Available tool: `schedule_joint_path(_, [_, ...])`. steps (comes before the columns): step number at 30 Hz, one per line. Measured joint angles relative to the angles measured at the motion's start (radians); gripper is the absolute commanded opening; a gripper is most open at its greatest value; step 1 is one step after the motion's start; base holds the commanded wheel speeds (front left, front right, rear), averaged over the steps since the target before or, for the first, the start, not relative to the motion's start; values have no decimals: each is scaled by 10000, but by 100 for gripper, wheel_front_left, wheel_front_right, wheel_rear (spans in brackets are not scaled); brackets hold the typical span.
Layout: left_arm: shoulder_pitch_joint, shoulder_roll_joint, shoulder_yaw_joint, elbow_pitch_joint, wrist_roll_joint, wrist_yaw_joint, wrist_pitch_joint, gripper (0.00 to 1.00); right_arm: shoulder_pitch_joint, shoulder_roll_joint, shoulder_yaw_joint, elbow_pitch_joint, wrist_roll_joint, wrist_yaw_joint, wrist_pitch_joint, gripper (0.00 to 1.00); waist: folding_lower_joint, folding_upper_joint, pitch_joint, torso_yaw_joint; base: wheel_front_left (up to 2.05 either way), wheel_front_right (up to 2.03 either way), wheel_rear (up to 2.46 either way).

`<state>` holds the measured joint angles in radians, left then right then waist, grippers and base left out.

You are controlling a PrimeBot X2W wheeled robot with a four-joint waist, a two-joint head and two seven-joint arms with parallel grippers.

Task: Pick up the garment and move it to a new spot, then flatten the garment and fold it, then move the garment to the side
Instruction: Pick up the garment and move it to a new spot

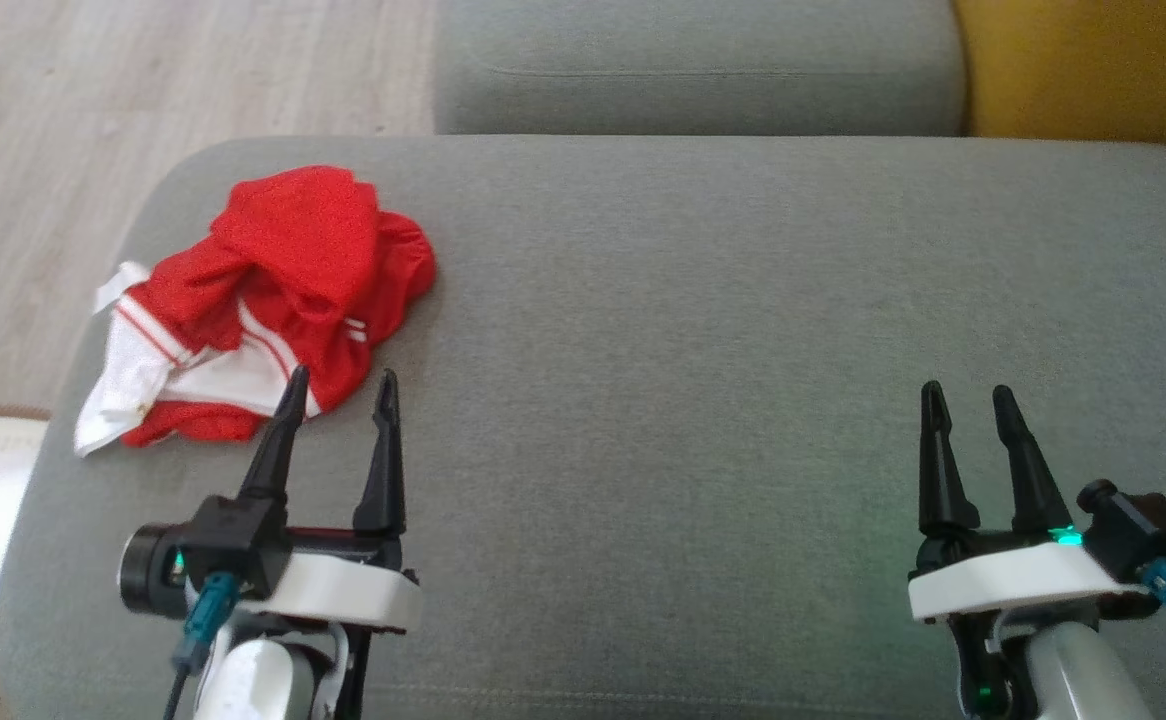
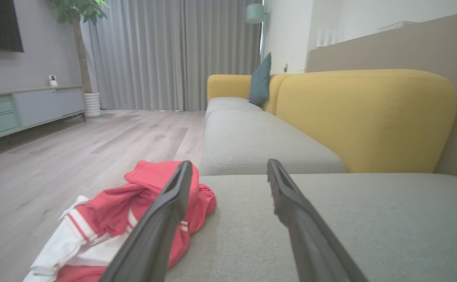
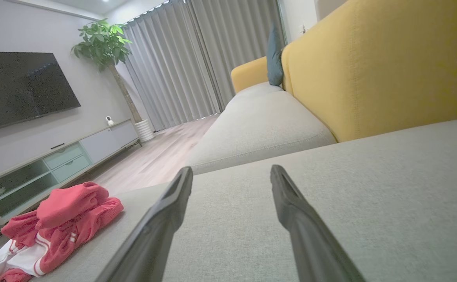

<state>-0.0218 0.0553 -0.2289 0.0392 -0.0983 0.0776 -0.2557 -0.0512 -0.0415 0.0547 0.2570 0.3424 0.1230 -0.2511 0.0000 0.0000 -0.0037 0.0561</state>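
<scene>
Where left fingers point, the garment lies crumpled.

We see a crumpled red fabric garment with white panels and thin stripes. It lies on a plain grey woven sofa cushion; the sofa back is mustard yellow.

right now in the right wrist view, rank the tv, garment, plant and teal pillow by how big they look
1. tv and garment: about alike in the picture, so no ranking; the garment lies much nearer the camera.
2. plant
3. teal pillow, the smallest
</scene>
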Motion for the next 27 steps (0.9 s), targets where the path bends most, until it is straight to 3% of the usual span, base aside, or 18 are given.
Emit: schedule_joint_path(27, [416,-38,771,305,88,-173,0,100,44,-6,809,73,100,0,0,100,0,0,-280,3704,0,0,0])
